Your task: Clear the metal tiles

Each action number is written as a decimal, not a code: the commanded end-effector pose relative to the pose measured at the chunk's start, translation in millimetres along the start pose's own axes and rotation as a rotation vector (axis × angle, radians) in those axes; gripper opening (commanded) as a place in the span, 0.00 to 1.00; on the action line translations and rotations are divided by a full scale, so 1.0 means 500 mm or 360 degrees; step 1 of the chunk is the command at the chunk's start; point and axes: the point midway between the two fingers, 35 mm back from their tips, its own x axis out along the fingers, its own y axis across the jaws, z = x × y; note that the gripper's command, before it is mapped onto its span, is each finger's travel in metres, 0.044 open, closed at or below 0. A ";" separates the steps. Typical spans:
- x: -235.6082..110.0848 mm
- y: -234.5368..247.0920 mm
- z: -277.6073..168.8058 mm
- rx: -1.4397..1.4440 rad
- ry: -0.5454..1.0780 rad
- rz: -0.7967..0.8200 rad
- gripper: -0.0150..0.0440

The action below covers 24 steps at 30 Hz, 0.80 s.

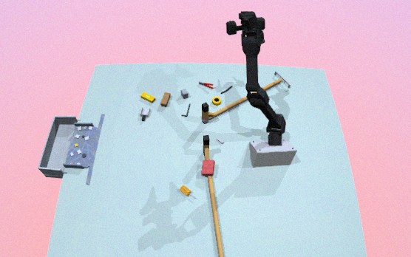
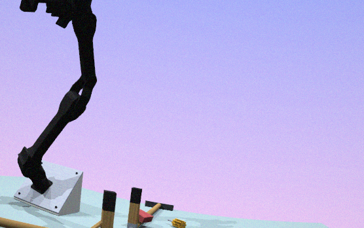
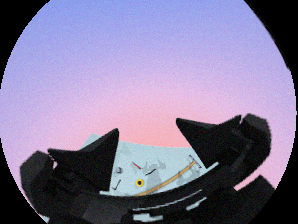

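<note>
The steel bench plate [image 1: 93, 142] lies at the table's left edge with several small metal tiles [image 1: 78, 151] scattered on it. The grey catch box [image 1: 47, 145] sits against its far left end. Two long wooden-handled tools lie mid-table, each with an upright black grip. One [image 1: 213, 199] [image 2: 154, 209] carries a red block [image 1: 208, 167] [image 2: 145, 216] and runs toward the front edge. The other [image 1: 240, 101] [image 3: 166, 183] runs back right to a metal frame end [image 1: 282, 79]. My gripper [image 1: 247, 23] [image 3: 149, 144] is open and empty, raised high above the table, far from both tools and the plate.
Small clutter lies behind the tools: a yellow block [image 1: 148, 97], a brown block [image 1: 165, 99], a grey cube [image 1: 184, 93], red pliers [image 1: 206, 85], a yellow ring [image 1: 216, 100] [image 3: 140, 183] and a hex key [image 1: 186, 110]. A yellow-handled tool [image 1: 185, 190] [image 2: 178, 223] lies nearer the front. The arm's base [image 1: 272, 152] [image 2: 54, 191] stands right of centre.
</note>
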 end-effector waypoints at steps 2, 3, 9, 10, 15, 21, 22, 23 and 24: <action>0.002 -0.037 -0.001 0.0087 0.0015 0.0039 1.00; 0.002 -0.043 0.000 0.0102 0.0016 0.0048 1.00; 0.004 -0.074 0.000 0.0189 0.0027 0.0102 1.00; 0.005 -0.079 0.000 0.0203 0.0030 0.0111 1.00; 0.010 -0.103 -0.003 0.0273 0.0044 0.0157 1.00; 0.019 -0.130 -0.009 0.0355 0.0065 0.0214 1.00; 0.021 -0.134 -0.010 0.0368 0.0069 0.0224 1.00; 0.023 -0.138 -0.012 0.0381 0.0073 0.0234 1.00; 0.025 -0.142 -0.013 0.0394 0.0078 0.0243 1.00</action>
